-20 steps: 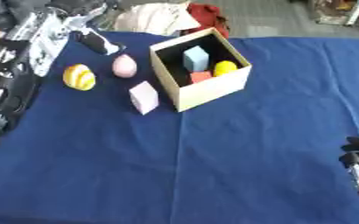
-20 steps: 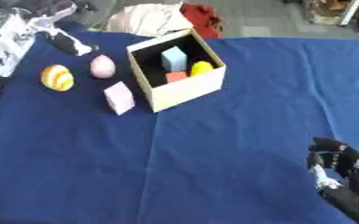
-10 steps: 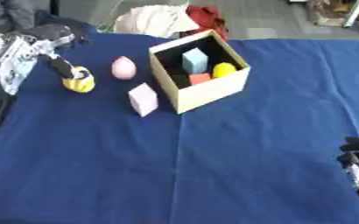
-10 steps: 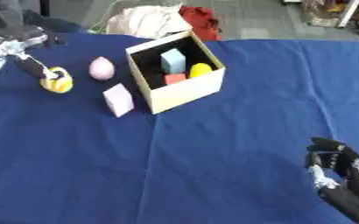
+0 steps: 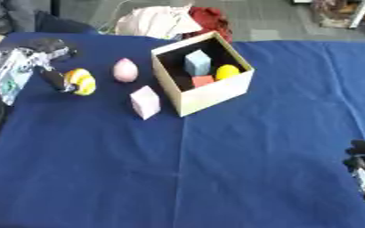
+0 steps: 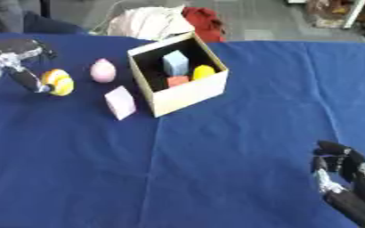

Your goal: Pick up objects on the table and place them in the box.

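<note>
Fingers of the left hand [image 5: 31, 62] are closing around the yellow striped egg [image 5: 81, 82] at the table's [image 5: 216, 178] left side, well apart from the open box [image 5: 204, 73]. Whether they are gripping it or only touching it is hard to tell. A clean step is calling for a wrap around the egg's middle before lifting, clearing the pink egg [image 5: 125, 70] and pink block [image 5: 145, 102] nearby. The right hand [image 6: 345, 180] is resting idle at the lower right, fingers relaxed, partly cut off.

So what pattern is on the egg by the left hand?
Yellow with white stripes, clearest in the right eye view.
</note>
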Controlling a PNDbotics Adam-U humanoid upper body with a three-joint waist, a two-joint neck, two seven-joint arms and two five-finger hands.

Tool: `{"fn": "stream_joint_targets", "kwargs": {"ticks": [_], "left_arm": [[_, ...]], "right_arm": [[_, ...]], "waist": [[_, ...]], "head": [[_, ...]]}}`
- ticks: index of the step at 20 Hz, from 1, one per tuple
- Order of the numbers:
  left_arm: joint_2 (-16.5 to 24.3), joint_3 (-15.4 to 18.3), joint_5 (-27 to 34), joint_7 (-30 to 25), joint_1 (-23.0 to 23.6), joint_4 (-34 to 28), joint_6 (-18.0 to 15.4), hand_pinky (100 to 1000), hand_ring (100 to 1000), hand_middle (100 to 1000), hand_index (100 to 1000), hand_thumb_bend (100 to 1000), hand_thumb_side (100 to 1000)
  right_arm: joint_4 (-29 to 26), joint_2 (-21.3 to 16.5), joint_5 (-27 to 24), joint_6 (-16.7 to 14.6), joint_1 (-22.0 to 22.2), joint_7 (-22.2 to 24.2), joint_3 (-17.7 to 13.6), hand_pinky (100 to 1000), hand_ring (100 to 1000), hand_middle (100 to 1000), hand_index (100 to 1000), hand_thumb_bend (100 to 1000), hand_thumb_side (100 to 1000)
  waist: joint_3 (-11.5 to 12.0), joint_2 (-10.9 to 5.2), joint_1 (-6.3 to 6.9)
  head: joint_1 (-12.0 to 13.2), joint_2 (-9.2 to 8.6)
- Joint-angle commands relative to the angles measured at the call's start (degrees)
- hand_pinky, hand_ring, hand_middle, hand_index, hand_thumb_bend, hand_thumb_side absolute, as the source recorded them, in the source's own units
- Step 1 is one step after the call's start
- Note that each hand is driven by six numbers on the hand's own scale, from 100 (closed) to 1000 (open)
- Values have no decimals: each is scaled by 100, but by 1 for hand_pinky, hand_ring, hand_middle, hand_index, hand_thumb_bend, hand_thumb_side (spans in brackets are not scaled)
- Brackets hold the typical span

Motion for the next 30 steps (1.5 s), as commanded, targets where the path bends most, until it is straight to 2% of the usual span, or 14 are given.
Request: {"fn": "stream_joint_targets", "kwargs": {"ticks": [1,4,8,9,13,16,22,26,30], "left_arm": [[73,82,-135,219,-42,55,41,779,697,733,844,434,174],[-11,77,-228,536,-7,145,94,754,658,692,813,413,172],[-62,76,-351,921,13,235,163,696,575,593,744,394,159],[-60,85,-373,1035,13,231,182,665,529,534,695,355,149],[-2,116,-332,1467,23,121,247,594,427,412,562,280,136],[136,102,-197,1564,14,-195,200,583,407,386,531,266,129],[427,-41,-6,1412,-173,-1362,31,593,402,374,524,276,108],[211,-269,257,1206,-523,-1834,-99,595,403,373,521,234,107],[-313,-617,264,1014,-1033,-1754,-281,608,426,395,547,238,110]], "right_arm": [[-82,-125,10,-5,-42,-13,-47,684,658,674,804,100,381],[-84,-117,8,-7,-47,-6,-41,684,658,674,804,100,380],[-77,-116,12,-5,-45,-8,-49,684,658,674,804,100,376],[-75,-117,13,-4,-44,-12,-52,684,658,674,804,100,376],[-73,-117,15,-6,-43,-16,-56,684,659,674,805,100,376],[-73,-120,22,-7,-41,-15,-59,684,659,674,805,100,376],[-67,-127,31,-9,-27,-8,-54,684,659,674,805,100,377],[-59,-126,27,-10,-16,11,-32,683,659,674,804,100,377],[-43,-124,7,-8,-14,36,3,683,659,674,804,100,380]], "waist": [[-6,-124,31],[-13,-120,26],[-26,-123,14],[-26,-124,12],[-23,-126,15],[-16,-132,23],[-2,-158,36],[-18,-186,27],[-101,-203,5]], "head": [[2,-43],[1,-54],[11,-53],[14,-53],[24,-50],[21,-54],[13,-34],[14,-4],[83,28]]}}
